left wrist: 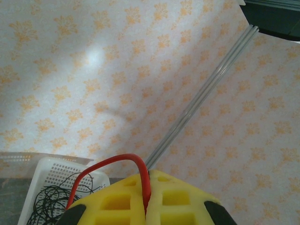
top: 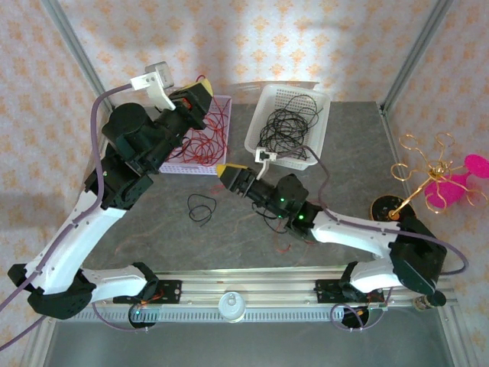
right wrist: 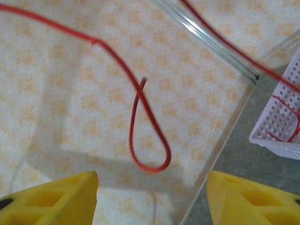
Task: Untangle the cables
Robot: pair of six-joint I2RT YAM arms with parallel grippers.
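Left tool [left wrist: 146,190] is clamped on a red wire [left wrist: 107,165], which arches up out of the seam between its fingers. It hangs high over the lilac basket [top: 192,170], where the red wires [top: 202,141] lie heaped. Right tool [right wrist: 151,199] stands wide with nothing between its fingers, and a red loop [right wrist: 150,140] dangles just ahead of it, touching neither finger.

Black wires [top: 286,122] sit in the white basket [top: 263,144]. One black loop [top: 200,208] lies alone on the desk [top: 351,168].

I judge the step in hand to be drawing a single red strand up clear of the heap. The next move calls for the right tool to close on the hanging loop — squarely, since the strand is thin and would slip past a loose pinch — or for the left to carry its strand aside.

Whether the loop belongs to the strand the left tool holds cannot be traced, because one side of it runs out of the wrist view. A few strands lie by the right arm, partly under it, and their number is unclear. In the overhead view the left tool's grip is too small to read.
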